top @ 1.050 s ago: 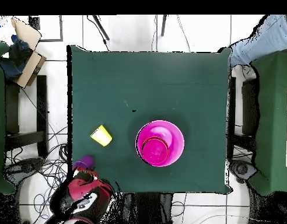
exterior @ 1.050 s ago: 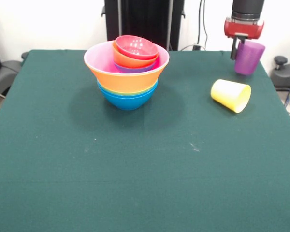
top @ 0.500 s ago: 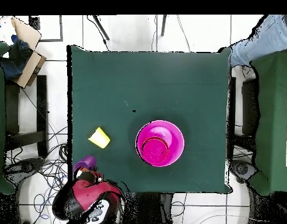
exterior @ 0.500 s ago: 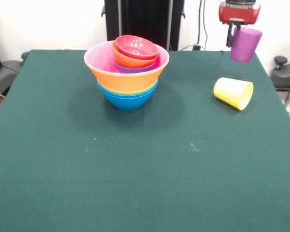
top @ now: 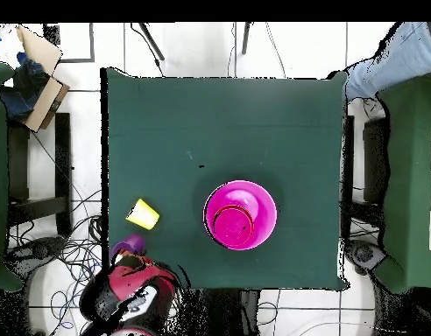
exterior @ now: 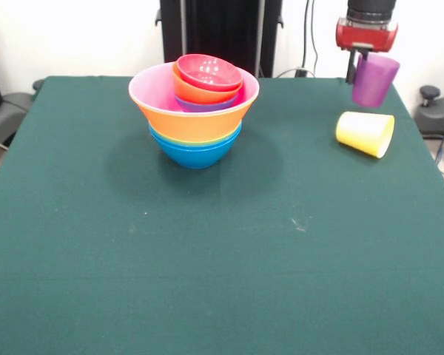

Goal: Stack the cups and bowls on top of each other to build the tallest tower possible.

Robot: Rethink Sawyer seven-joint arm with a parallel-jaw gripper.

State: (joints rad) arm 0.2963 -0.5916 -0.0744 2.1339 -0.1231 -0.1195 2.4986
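Table [exterior: 207,281] holds the tower [exterior: 194,111] exactly where it stood a second ago, nothing in it touched. What has changed lies at the far right corner in the front view. The yellow cup [exterior: 365,133], on its side with its mouth toward the table's right edge, has rolled further toward that edge over the last second. The end effector [exterior: 361,65] has lifted the purple cup [exterior: 374,80] clear of the cloth and holds it by the rim, tilted; the overhead view shows the cup [top: 129,246] in front of the arm, over the table near its corner.

That suggests one cup is not yet on its way to the tower, while the other is drifting toward a fall and may need a longer reach.

Tower contents: blue bowl [exterior: 196,153] at the base, wide orange bowl [exterior: 196,122] with pink [exterior: 152,92] inside it, then a purple-looking rim, orange-red, and the crimson bowl [exterior: 209,72] on top, empty. The yellow cup looks empty; the purple cup's inside cannot be seen.
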